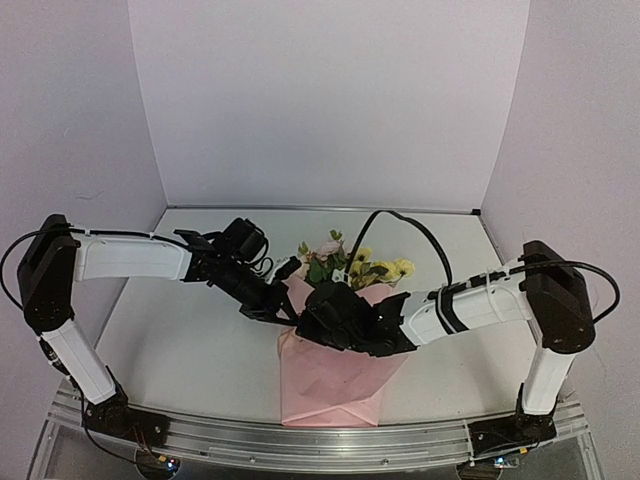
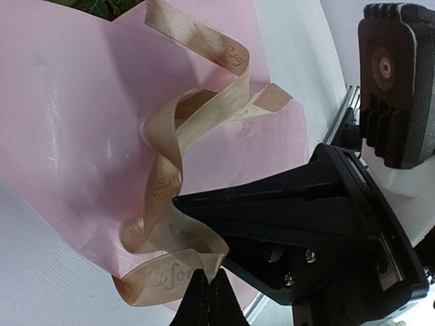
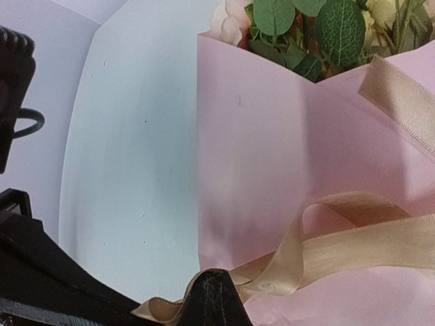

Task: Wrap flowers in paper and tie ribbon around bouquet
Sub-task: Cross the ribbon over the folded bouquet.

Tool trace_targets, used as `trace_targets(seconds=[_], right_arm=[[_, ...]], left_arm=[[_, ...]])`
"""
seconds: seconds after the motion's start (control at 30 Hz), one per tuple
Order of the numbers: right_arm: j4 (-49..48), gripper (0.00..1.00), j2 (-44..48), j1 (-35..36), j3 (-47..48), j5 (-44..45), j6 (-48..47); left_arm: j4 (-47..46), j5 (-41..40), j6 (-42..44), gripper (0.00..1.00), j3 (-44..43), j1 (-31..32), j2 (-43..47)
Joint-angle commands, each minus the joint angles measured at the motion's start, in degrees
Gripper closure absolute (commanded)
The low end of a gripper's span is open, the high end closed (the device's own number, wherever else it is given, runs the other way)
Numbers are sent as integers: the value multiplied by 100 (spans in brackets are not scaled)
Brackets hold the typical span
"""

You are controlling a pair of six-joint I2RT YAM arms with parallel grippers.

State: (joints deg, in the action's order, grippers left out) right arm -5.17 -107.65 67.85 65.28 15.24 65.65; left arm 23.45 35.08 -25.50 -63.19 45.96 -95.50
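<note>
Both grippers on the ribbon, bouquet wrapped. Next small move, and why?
Probably draw the left gripper and right gripper apart slightly: each is shut on the tan satin ribbon, which lies slack and curled over the pink paper wrap, no knot visible.

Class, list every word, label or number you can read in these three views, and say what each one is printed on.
"for": script print on the ribbon, low in the left wrist view; the letters just before it are blurred.
Other script marks further up the ribbon: too curled and blurred to read.
Paper and flowers: no lettering visible.
</note>
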Motion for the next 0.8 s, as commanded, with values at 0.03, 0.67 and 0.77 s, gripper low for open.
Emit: trace_targets(seconds=[0.03, 0.67, 0.77], right_arm=[[-594, 100, -114, -18, 59, 737, -7], [-663, 72, 265, 53, -453, 543, 141], [-549, 69, 402, 111, -509, 630, 103]], left_arm=[[-339, 459, -215, 100, 51, -150, -41], [-428, 542, -603, 100, -143, -202, -910], [-364, 491, -585, 100, -196, -202, -974]])
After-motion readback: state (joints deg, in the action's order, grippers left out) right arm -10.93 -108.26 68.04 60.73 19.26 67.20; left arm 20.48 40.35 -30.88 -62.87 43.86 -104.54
